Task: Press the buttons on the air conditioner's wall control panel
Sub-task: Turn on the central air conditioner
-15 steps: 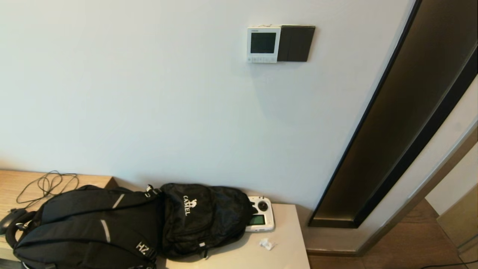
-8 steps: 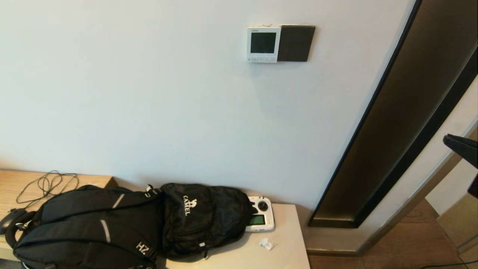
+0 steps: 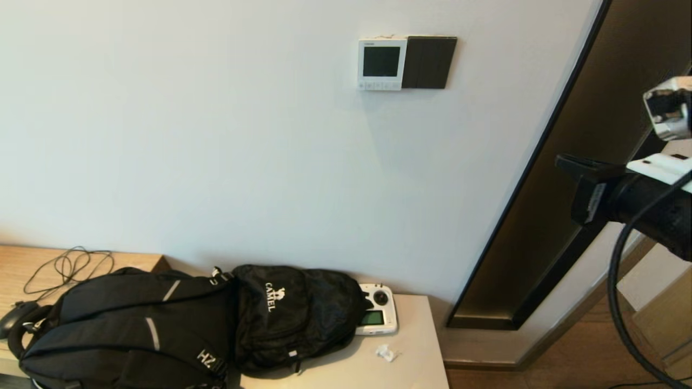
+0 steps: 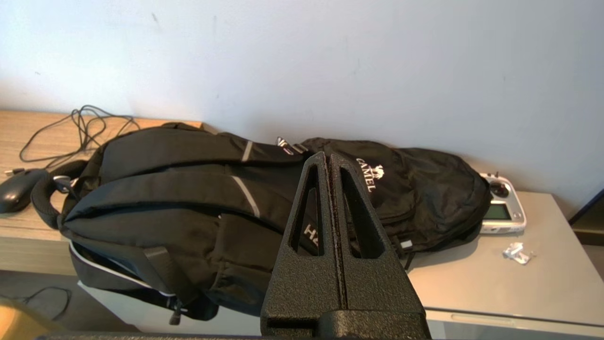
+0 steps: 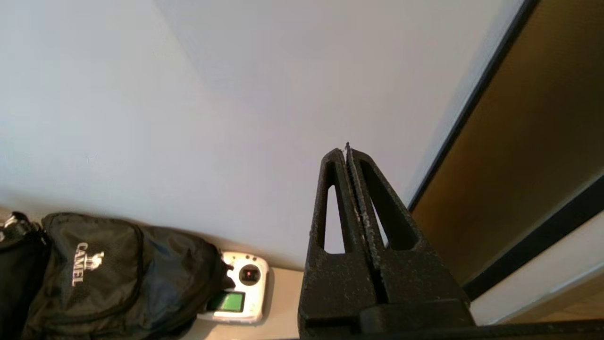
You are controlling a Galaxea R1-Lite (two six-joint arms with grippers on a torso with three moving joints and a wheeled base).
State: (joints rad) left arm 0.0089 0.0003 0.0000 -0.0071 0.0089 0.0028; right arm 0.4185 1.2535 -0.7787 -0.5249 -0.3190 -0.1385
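The air conditioner's wall control panel (image 3: 381,64) is a small white square with a dark screen, high on the wall in the head view. Its buttons (image 3: 378,85) form a pale row along its bottom edge. My right gripper (image 3: 561,160) reaches in from the right, well below and to the right of the panel, in front of the dark door recess. In the right wrist view the right gripper (image 5: 347,150) is shut and empty, pointing at bare wall; the panel is outside that view. My left gripper (image 4: 328,156) is shut and empty, low over the black backpack (image 4: 198,198).
A dark grey switch plate (image 3: 428,62) adjoins the panel on its right. Black backpacks (image 3: 162,324), a white handheld controller (image 3: 377,316) and a paper scrap (image 3: 386,353) lie on the low table (image 3: 416,367). A dark door recess (image 3: 540,216) runs down the right.
My right arm has come up into the head view from the right edge, rising and moving left. The panel, bags and camera have not moved.
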